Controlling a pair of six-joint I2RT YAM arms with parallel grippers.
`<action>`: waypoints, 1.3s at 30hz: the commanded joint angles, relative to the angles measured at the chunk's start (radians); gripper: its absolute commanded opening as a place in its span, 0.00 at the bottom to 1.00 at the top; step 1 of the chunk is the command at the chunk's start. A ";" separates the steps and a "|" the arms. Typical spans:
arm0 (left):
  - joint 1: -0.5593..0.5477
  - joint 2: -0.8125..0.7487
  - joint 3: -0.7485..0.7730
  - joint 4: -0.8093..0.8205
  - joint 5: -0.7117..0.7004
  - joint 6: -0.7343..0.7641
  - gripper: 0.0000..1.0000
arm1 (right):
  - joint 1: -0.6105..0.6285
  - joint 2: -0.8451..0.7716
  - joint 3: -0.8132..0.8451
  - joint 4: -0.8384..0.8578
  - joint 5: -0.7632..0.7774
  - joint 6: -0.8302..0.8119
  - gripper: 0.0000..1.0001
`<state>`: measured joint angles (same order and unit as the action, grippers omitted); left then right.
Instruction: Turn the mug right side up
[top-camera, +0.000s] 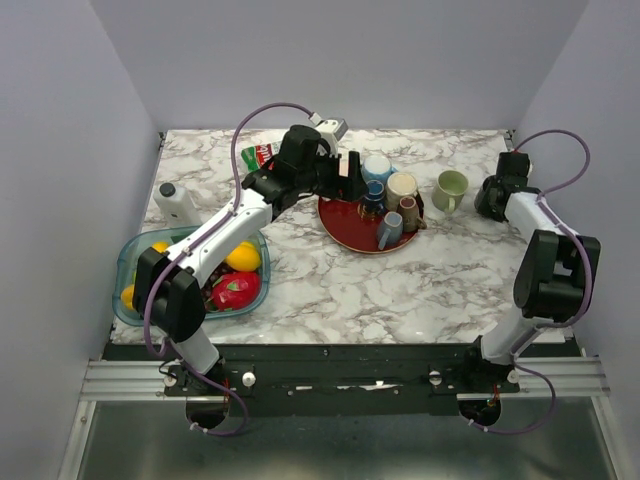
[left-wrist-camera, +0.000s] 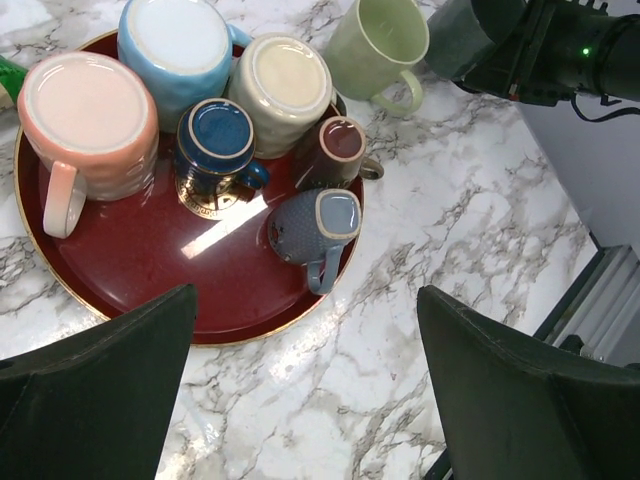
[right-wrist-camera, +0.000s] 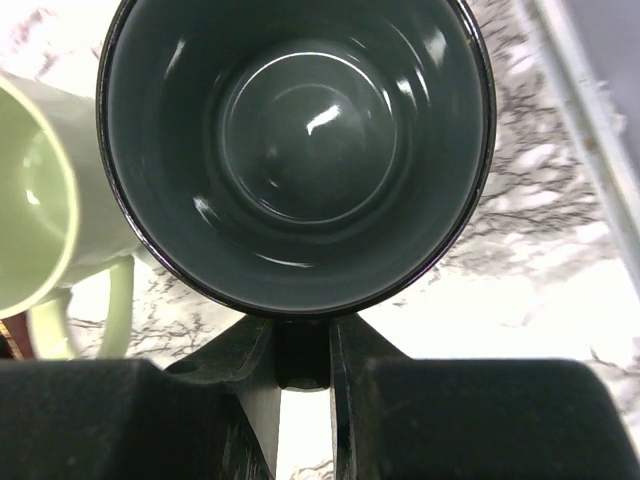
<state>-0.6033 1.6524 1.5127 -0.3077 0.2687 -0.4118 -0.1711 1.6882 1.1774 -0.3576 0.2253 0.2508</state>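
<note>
— So, where is the mug you're working on?

— The dark mug (right-wrist-camera: 300, 150) is at the far right of the bench (right-wrist-camera: 560, 300), just beside the pale green mug (right-wrist-camera: 40, 210). My right pincer (right-wrist-camera: 303, 395) is pinched on its handle (right-wrist-camera: 300, 360), one finger on each side.

— Which way does it lie from the pincer?

— Straight ahead of the fingers. Its mouth opens toward the wrist camera and I can see down to the inner floor, with marble behind it. From that I judge the long axis runs near upright, along my line of sight. Whether the base touches the bench, I cannot tell.

— And the other arm?

— My left pincer (left-wrist-camera: 305, 400) is spread wide above the near rim of the red plate (left-wrist-camera: 150, 290), where several bottom-up mugs (left-wrist-camera: 90, 105) sit. It is well apart from the dark mug, so the right arm is nearer by far.

— And the next move?

— I reckon levelling the axis, lowering until the base sits flat, then letting go of the handle.
</note>
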 joint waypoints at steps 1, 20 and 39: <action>0.000 0.010 -0.008 -0.022 -0.016 0.031 0.99 | -0.011 0.045 0.073 0.089 -0.087 -0.050 0.01; -0.007 0.095 -0.006 -0.045 -0.019 0.061 0.99 | -0.015 0.212 0.182 0.039 -0.101 -0.108 0.25; -0.170 0.224 0.044 -0.051 -0.108 0.169 0.99 | -0.007 -0.080 0.148 -0.182 -0.101 0.139 0.82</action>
<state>-0.7391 1.8256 1.5146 -0.3759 0.1963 -0.2768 -0.1787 1.7256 1.3540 -0.4782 0.1650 0.3012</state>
